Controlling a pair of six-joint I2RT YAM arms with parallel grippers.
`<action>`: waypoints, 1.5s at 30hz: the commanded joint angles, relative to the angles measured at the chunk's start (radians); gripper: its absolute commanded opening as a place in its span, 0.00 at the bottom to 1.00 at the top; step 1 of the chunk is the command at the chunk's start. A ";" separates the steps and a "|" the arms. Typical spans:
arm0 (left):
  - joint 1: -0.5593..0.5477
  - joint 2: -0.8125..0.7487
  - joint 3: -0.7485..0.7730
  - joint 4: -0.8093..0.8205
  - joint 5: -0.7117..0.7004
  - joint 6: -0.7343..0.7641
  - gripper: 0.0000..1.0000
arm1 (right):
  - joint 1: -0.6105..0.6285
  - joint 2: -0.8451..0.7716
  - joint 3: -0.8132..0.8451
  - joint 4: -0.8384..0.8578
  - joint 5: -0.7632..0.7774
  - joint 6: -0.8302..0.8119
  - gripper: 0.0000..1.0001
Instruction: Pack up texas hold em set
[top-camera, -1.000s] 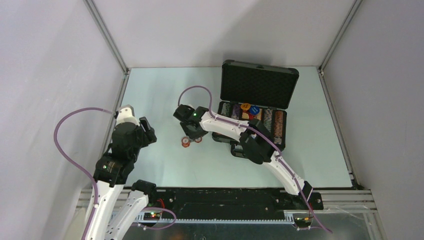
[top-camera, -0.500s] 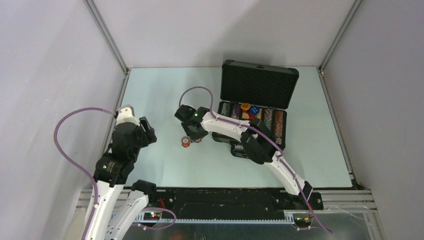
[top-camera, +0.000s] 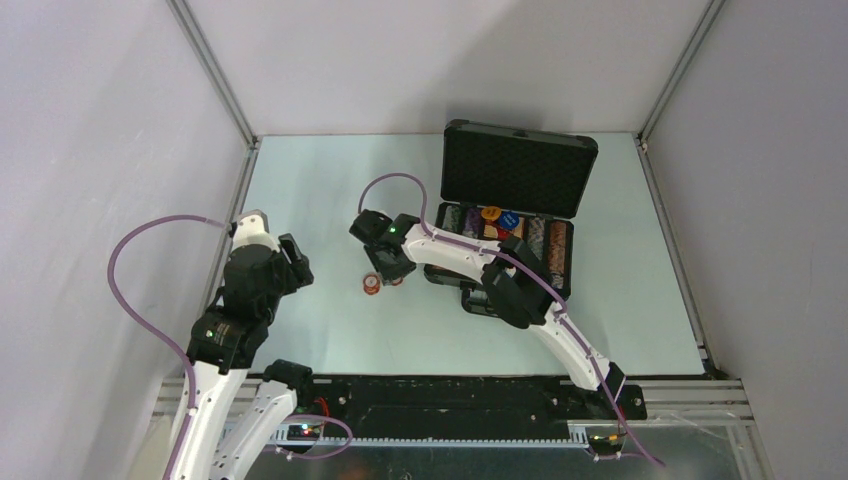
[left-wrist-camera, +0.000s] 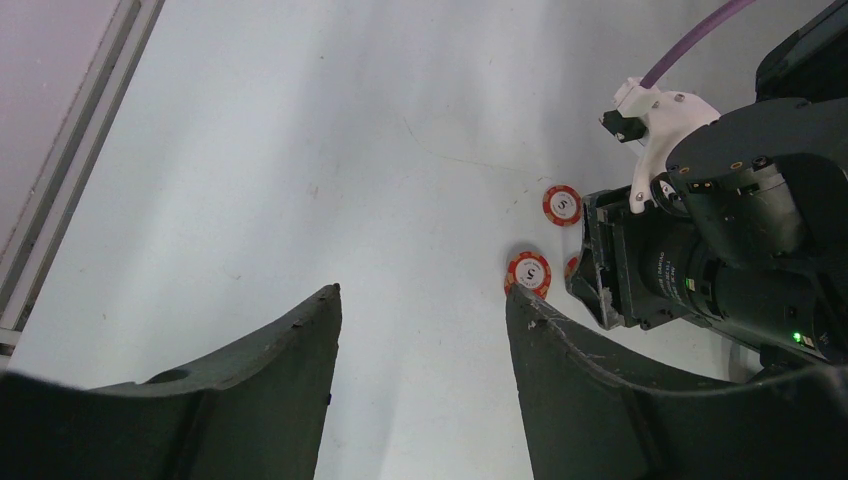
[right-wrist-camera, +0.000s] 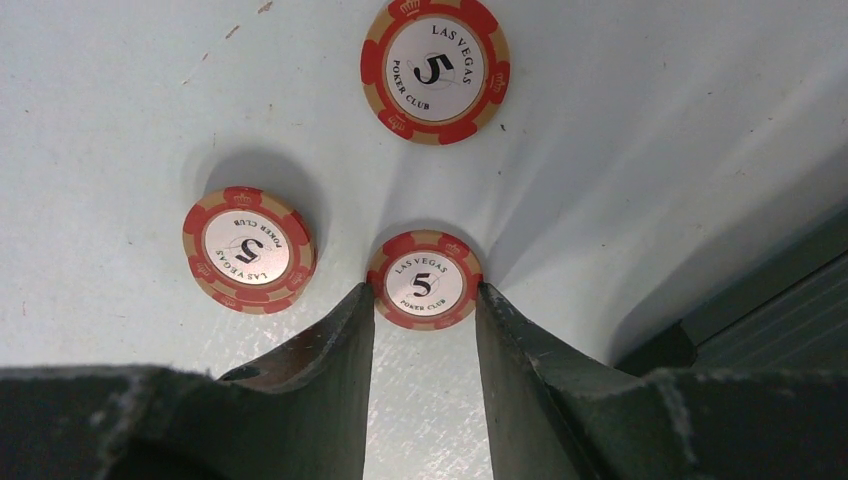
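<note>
The right fingers (right-wrist-camera: 330, 365) stand narrow around one red-white chip (right-wrist-camera: 424, 280) lying flat on the tabletop (right-wrist-camera: 120, 120). They seem to touch its edges, but I cannot tell if they grip it. Two other chips (right-wrist-camera: 249, 250) (right-wrist-camera: 435, 68) lie near, apart from it. The open case (top-camera: 515, 170) stands just to the right. The left fingers (left-wrist-camera: 270, 370) hang wide over the tabletop.
</note>
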 joint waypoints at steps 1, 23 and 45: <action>-0.002 0.004 -0.007 0.031 -0.011 0.023 0.67 | -0.014 -0.008 -0.019 -0.025 0.031 -0.011 0.42; -0.002 0.009 -0.007 0.031 -0.014 0.023 0.67 | -0.023 -0.037 0.028 0.004 0.028 -0.015 0.54; -0.003 0.013 -0.008 0.032 -0.010 0.025 0.67 | -0.036 0.097 0.169 -0.042 -0.025 -0.024 0.56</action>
